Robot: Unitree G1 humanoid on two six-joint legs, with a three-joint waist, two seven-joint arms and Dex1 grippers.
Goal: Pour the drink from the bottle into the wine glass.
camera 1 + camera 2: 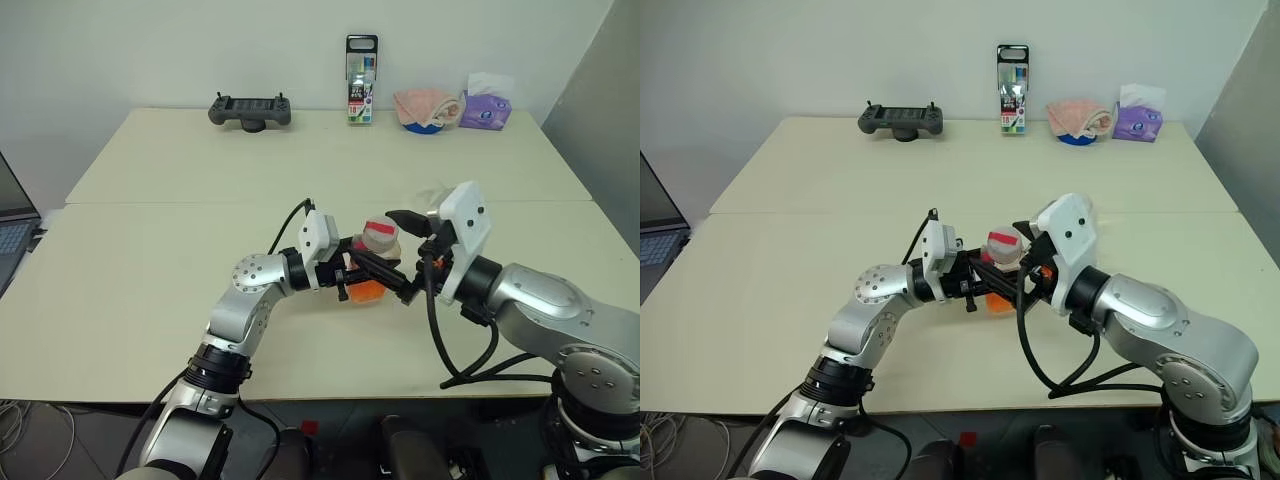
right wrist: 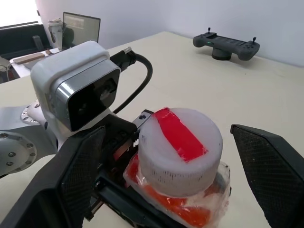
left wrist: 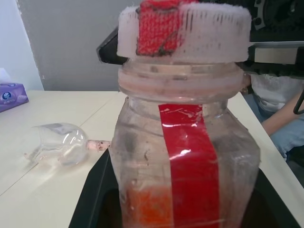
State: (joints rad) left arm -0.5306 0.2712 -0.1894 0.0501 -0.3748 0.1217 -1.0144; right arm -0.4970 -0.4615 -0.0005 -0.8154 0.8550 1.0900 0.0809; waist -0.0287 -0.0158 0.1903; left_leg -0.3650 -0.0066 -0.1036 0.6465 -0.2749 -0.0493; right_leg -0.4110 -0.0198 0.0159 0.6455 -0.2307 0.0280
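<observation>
Near the middle of the cream surface (image 1: 150, 250), in the left eye view, the left gripper (image 1: 378, 272) is clamped on the bottle (image 1: 372, 262), which stands upright above the surface with its cap (image 1: 380, 236) on top and the orange drink (image 1: 367, 291) low in the body. From the right, the right gripper (image 1: 412, 232) reaches toward the cap with its fingers spread wide, one on each side of the cap and apart from it. Along the far edge sit a black controller (image 1: 250, 110), a tall marker pack (image 1: 361, 80), a pink cloth (image 1: 428, 107) and a purple tissue pack (image 1: 485, 108); a laptop (image 1: 14, 235) shows at the left edge. From the right eye view the same grouping appears, the bottle (image 1: 1002, 262) between the two wrists, the controller (image 1: 901, 121) far left. Looking along the left wrist, the bottle (image 3: 185, 156) is close up, its red label strip (image 3: 192, 161) running down the clear body, drink (image 3: 147, 206) at the bottom, the cap (image 3: 185, 28) white with a red patch. Beyond it the wine glass (image 3: 59, 145) lies on its side on the surface, well apart from the bottle, with the tissue pack (image 3: 12, 95) farther off and a person's arm (image 3: 280, 118) at the surface's edge. Looking along the right wrist, the two black fingers (image 2: 78, 171) stand wide on either side of the cap (image 2: 180, 149), not touching it, the controller (image 2: 225, 46) far behind.
</observation>
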